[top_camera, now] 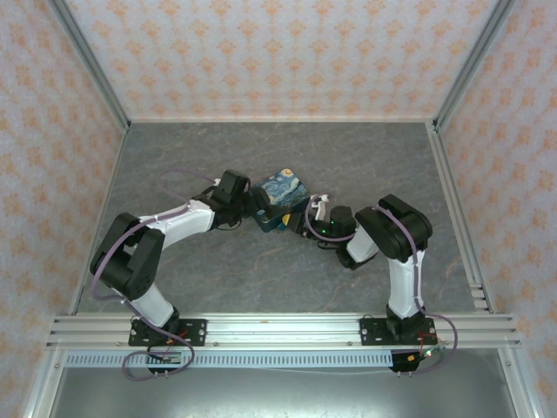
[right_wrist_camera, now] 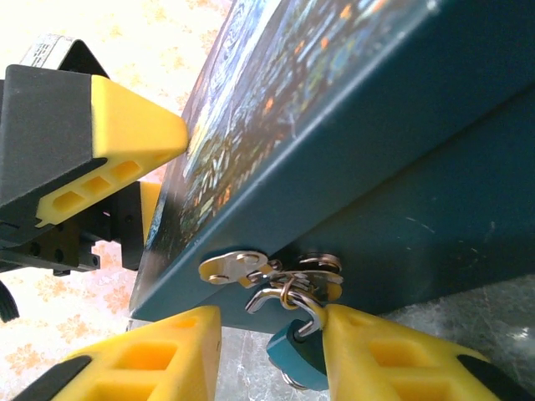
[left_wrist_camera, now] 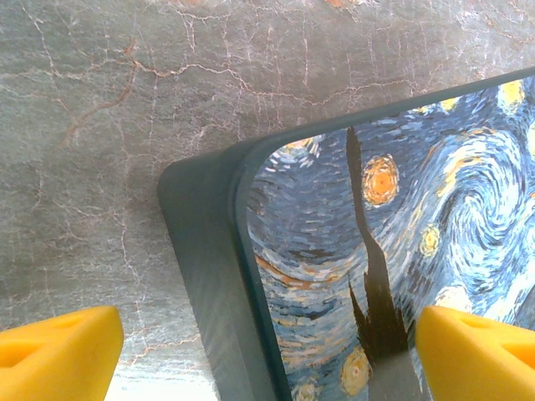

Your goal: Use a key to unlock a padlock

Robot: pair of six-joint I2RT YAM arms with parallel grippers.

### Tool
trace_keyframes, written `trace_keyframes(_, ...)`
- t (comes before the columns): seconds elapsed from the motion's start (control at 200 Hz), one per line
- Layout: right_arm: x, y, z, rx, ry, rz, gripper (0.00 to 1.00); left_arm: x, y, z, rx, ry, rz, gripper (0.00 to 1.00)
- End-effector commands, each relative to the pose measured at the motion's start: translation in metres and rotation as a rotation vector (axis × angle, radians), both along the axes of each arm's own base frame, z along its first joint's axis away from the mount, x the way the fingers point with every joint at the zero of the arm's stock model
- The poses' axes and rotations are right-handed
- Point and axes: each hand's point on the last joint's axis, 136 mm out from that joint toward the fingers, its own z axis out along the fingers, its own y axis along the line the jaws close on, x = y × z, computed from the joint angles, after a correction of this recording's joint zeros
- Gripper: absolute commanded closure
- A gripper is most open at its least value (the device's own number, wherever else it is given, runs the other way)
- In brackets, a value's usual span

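A small teal padlock (right_wrist_camera: 294,355) hangs by its thin metal shackle (right_wrist_camera: 288,299) from the hasp (right_wrist_camera: 238,267) on the side of the starry-night box (right_wrist_camera: 368,109). One shackle end looks free of the lock body. My right gripper (right_wrist_camera: 272,326) straddles the padlock with its jaws apart: the right finger (right_wrist_camera: 393,355) touches the lock, and a gap stays on the left. A bit of metal ring shows under the lock body; I cannot pick out the key. My left gripper (left_wrist_camera: 269,326) stands wide open over the box corner (left_wrist_camera: 209,251), one finger (left_wrist_camera: 476,351) above the lid.
The box (top_camera: 280,196) lies mid-table on the grey marbled surface (top_camera: 200,287), between my left gripper (top_camera: 254,207) and right gripper (top_camera: 312,222). Patterned walls and metal rails (top_camera: 457,218) close in the workspace. The left gripper's yellow finger (right_wrist_camera: 125,125) rests by the lid.
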Motion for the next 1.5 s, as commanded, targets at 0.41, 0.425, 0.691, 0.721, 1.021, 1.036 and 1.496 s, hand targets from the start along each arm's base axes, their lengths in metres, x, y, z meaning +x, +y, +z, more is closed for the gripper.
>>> trace_keyframes(0.41,-0.002,-0.006,-0.002,-0.008,-0.020,-0.026,0.93,-0.036,0.017,-0.032,0.104,0.151,-0.016,0.10)
trace_keyframes(0.425,-0.002,-0.006,-0.002,-0.009,-0.018,-0.028,0.94,-0.036,0.017,-0.032,0.104,0.150,-0.016,0.10)
trace_keyframes(0.691,0.006,-0.022,0.004,0.001,-0.009,-0.101,0.99,-0.038,0.019,-0.037,0.112,0.158,-0.011,0.10)
trace_keyframes(0.721,0.007,-0.024,0.004,0.002,-0.007,-0.112,1.00,-0.038,0.019,-0.037,0.111,0.158,-0.011,0.10)
trace_keyframes(1.021,0.018,-0.037,0.012,0.037,0.024,-0.187,1.00,-0.040,0.020,-0.042,0.115,0.164,-0.011,0.10)
trace_keyframes(1.036,0.019,-0.037,0.013,0.039,0.024,-0.189,1.00,-0.040,0.021,-0.042,0.115,0.166,-0.010,0.10)
trace_keyframes(1.496,0.015,-0.053,0.017,0.012,0.031,-0.243,1.00,-0.033,0.015,-0.028,0.088,0.127,-0.016,0.09)
